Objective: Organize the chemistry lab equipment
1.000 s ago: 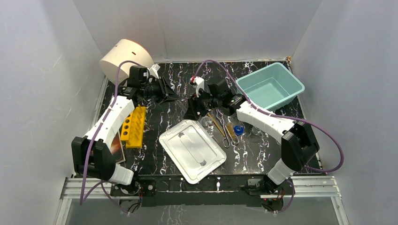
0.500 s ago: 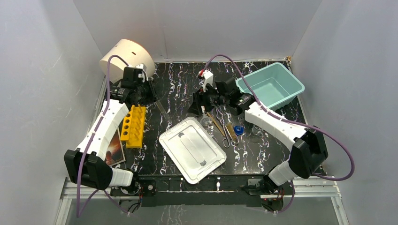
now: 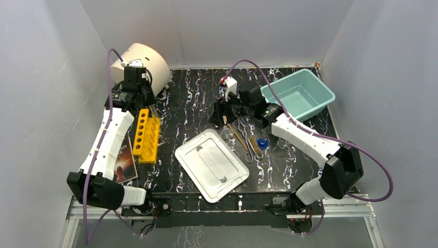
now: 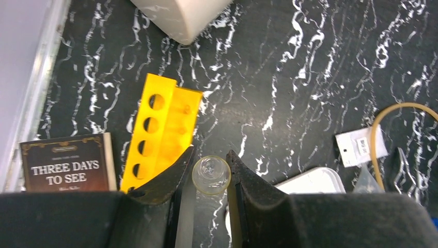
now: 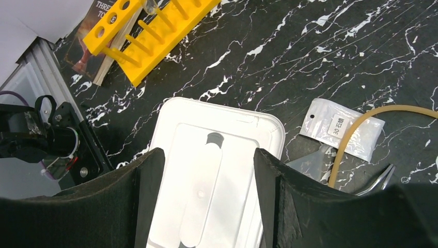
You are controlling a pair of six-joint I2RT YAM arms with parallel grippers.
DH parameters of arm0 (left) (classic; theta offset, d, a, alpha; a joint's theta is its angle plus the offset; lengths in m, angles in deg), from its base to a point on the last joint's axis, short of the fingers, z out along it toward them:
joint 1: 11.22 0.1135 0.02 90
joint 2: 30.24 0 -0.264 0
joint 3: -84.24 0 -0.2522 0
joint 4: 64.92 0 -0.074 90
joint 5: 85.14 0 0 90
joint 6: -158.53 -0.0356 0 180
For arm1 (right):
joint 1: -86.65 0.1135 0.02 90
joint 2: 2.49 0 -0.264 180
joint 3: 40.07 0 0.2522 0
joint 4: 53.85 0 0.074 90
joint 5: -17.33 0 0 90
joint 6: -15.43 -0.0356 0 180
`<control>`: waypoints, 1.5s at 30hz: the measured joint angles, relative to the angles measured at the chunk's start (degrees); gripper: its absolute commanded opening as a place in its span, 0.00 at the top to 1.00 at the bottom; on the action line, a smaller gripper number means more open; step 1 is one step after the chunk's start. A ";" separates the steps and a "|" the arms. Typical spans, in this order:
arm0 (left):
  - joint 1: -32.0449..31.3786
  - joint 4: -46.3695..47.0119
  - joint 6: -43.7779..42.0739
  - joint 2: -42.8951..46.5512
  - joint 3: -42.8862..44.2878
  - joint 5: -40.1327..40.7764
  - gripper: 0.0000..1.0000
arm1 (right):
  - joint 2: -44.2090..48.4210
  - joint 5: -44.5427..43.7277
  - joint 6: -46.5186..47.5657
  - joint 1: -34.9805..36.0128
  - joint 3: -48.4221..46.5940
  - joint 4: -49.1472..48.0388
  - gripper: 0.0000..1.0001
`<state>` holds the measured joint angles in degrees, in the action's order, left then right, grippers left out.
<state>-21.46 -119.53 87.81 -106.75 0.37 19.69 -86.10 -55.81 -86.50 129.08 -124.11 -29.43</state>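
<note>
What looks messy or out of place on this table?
The white lid lies crooked in the middle of the table, off the teal bin, which sits open at the far right. Beside the lid, the tongs, tan tubing, packet and blue cap lie jumbled together.

Top view is bright and flat: soft overhead light bounces off the white walls (image 3: 51, 77) and leaves barely any shadows. The white lid (image 3: 212, 165) at 6 o'clock is nearly blown out. The left wrist cam is crisp on the marble table (image 4: 310, 77), but the left gripper (image 4: 209, 154) at 6 is dark and soft, and the glass tube (image 4: 211, 174) rim catches a glint. On the right wrist cam the right gripper (image 5: 207, 152) is murky at 6, and the packet (image 5: 342, 129) at 3 shines.
</note>
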 measured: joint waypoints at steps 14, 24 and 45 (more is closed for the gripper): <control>4.00 8.48 -5.70 2.93 -1.01 9.77 0.90 | 0.04 -0.39 1.03 0.00 0.00 2.86 0.29; 8.87 16.55 -6.43 2.67 -7.96 9.33 0.91 | 0.02 -0.37 1.79 -0.28 0.00 3.15 0.28; 11.23 24.68 -8.94 -0.28 -12.92 4.26 0.90 | -0.24 -0.15 1.86 -1.14 0.00 3.45 0.28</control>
<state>-10.22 -94.85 78.88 -107.03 -12.55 23.96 -86.34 -55.96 -84.64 127.95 -124.11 -25.98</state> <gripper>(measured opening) 0.223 0.720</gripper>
